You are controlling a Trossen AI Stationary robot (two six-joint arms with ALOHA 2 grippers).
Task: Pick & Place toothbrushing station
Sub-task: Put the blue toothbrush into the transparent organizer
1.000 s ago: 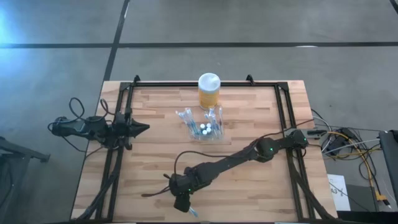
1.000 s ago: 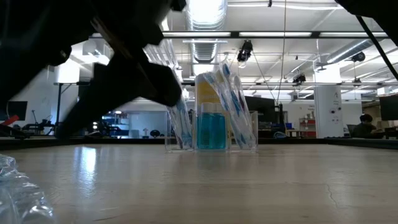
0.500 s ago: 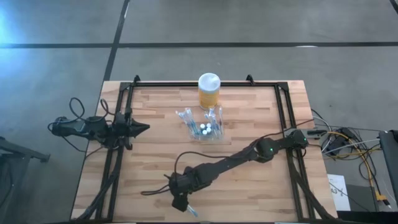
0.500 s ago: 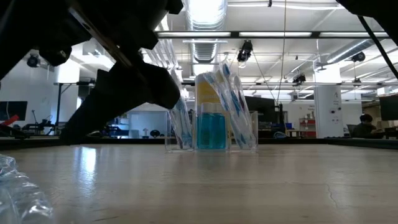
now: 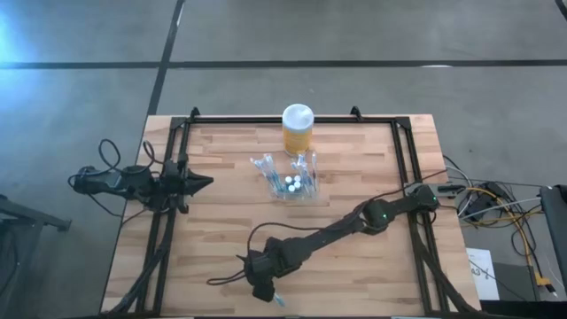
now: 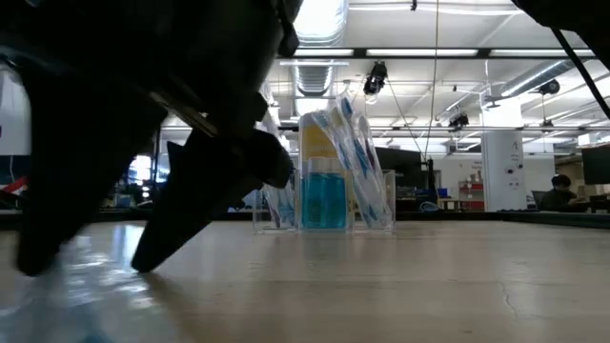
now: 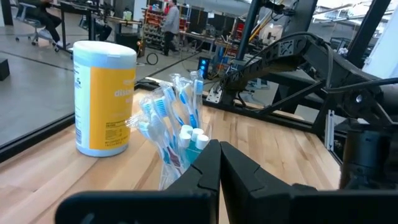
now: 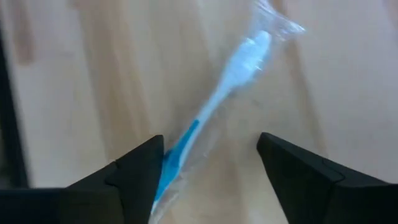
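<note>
The toothbrushing station (image 5: 292, 182) is a clear holder with several wrapped toothbrushes standing in it at the table's middle; it also shows in the low view (image 6: 324, 186) and in the left wrist view (image 7: 177, 134). My right gripper (image 5: 264, 288) is open at the table's near edge, just above a blue-and-white toothbrush in a clear wrapper (image 8: 217, 106) that lies flat on the wood (image 5: 276, 301). Its fingers stand on either side of the brush's handle (image 8: 211, 149). My left gripper (image 5: 205, 182) is shut and waits at the table's left side, its fingers (image 7: 219, 149) pointing toward the station. My right gripper comes at the wrapped toothbrush from above, with its open fingers across the blue handle end (image 8: 180, 149). One finger (image 8: 140, 165) stands right against the handle; I cannot tell whether it touches. The brush lies flat on the table.
A yellow jar with a white lid (image 5: 298, 129) stands just behind the station, near the far edge. Black frame rails (image 5: 173, 159) run along the table's left and right sides. Bare wood lies between the station and my right gripper.
My right gripper has come down toward the wrapped toothbrush at the near edge and shifted a little toward the table's right. In the low view it now reaches to the table top. The station and my left arm have stayed still.
</note>
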